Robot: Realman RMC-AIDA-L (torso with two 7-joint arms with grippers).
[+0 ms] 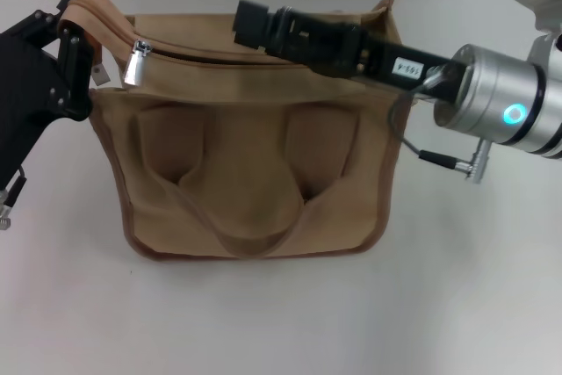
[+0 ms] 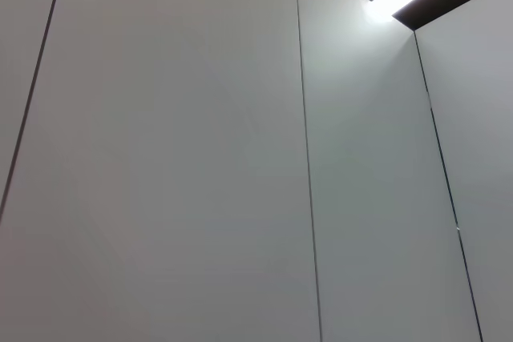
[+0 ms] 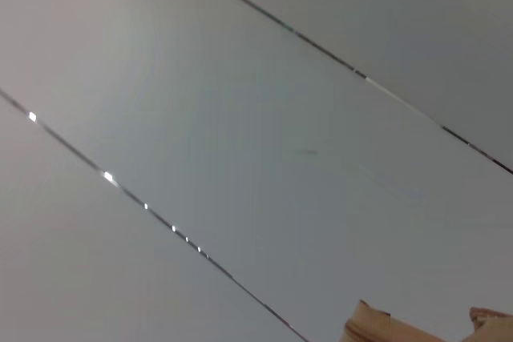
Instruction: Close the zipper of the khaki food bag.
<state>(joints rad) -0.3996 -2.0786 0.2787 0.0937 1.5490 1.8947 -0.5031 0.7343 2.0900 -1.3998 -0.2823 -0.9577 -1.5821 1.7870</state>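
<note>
Zipper point(image 1: 237, 52) runs left-right along khaki food bag point(image 1: 255, 173) top; left gripper point(image 1: 75, 50) jaws pinching bag corner; right gripper point(image 1: 250, 22) jaws unclear.

**Both arms at bag top**

Khaki food bag point(image 1: 255, 182) on white table point(image 1: 281, 322). Left gripper point(image 1: 75, 50) clamps its left top corner. Zipper point(image 1: 219, 52), silver pull point(image 1: 135, 63) near that corner. Right gripper point(image 1: 250, 22) lies over rear top edge.

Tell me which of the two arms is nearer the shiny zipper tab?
The left pincer, gripping the khaki food bag at its corner, is beside the silver tab. The right pincer sits farther along the zipper.
</note>
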